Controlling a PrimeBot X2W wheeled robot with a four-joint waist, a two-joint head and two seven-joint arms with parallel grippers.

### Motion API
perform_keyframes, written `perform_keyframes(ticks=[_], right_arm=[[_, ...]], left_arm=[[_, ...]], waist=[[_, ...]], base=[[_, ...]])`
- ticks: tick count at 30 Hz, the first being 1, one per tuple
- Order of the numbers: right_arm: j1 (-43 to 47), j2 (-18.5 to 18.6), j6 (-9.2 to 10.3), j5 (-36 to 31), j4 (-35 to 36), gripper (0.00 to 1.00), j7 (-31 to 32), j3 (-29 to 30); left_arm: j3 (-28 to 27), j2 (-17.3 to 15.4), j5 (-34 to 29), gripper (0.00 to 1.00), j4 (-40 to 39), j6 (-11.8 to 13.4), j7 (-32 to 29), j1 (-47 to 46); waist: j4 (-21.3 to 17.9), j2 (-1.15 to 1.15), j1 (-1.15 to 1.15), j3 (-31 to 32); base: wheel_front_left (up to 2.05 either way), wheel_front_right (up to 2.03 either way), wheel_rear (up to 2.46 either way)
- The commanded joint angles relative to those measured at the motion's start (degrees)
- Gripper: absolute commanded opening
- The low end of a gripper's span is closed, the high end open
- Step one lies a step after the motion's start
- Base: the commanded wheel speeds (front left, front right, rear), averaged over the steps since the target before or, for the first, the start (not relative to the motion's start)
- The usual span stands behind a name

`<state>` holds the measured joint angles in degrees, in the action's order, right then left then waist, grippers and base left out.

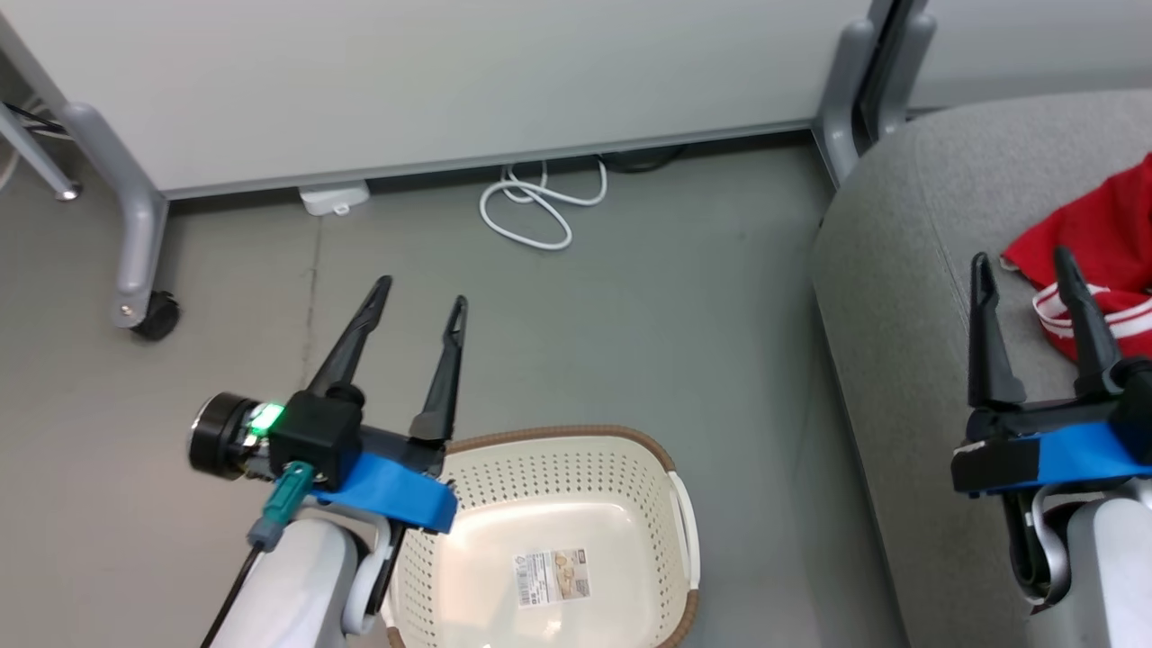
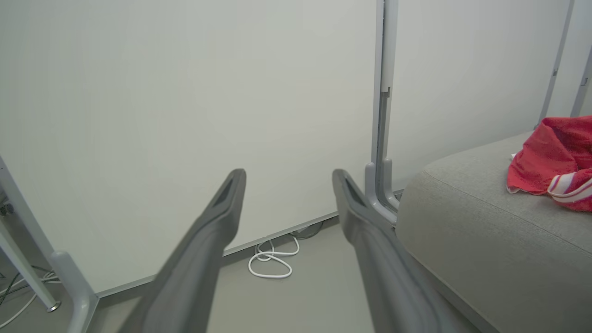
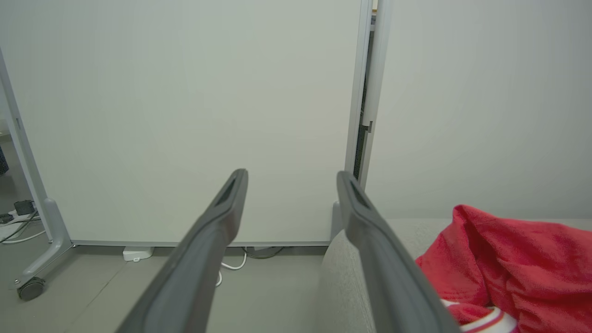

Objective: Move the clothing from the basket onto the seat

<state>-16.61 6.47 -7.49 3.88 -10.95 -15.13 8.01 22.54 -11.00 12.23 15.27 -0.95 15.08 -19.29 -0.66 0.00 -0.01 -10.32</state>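
Note:
Red clothing (image 1: pixel 1100 243) with white bands lies bunched on the grey seat (image 1: pixel 909 297) at the right, and also shows as clothing (image 2: pixel 550 157) and clothing (image 3: pixel 513 268) in the wrist views. The cream basket (image 1: pixel 504 481) stands on the floor at bottom centre, holding nothing but a label sticker. My left gripper (image 1: pixel 423 301) hovers open above the floor beside the basket's left rim, nothing between its fingers. My right gripper (image 1: pixel 1023 265) is open over the seat, just left of the clothing, gripping nothing.
Pale grey wheeled partition panels (image 1: pixel 432 81) stand along the back, with a caster (image 1: pixel 155 315) at the left. A white cable coil (image 1: pixel 535 207) and a small white box (image 1: pixel 333 198) lie on the floor under the panel. Grey floor separates the basket from the seat.

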Motion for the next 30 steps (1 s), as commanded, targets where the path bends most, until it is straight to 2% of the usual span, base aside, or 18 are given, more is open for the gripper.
perform_keyframes(ticks=[1,17,30], right_arm=[[1.36,-0.37,-0.02,-0.14,0.42,1.0,-0.01,-0.4],[7.78,-2.56,-0.01,-0.55,3.1,1.0,-0.01,-1.98],[13.09,-3.44,-0.02,0.43,3.32,1.0,-0.01,-3.7]], left_arm=[[-1.33,-0.07,-0.48,1.0,-0.58,0.32,0.14,1.39],[-12.58,1.74,-2.63,1.0,-2.94,-0.53,0.14,10.25],[-17.31,4.4,-3.92,1.0,-4.08,-1.82,0.14,14.97]], waist=[[1.41,0.0,0.01,1.61],[3.27,0.0,0.01,6.23],[4.36,0.0,0.01,8.23]], base=[[0.0,0.0,0.0],[0.0,0.0,0.0],[0.0,0.0,0.0]])
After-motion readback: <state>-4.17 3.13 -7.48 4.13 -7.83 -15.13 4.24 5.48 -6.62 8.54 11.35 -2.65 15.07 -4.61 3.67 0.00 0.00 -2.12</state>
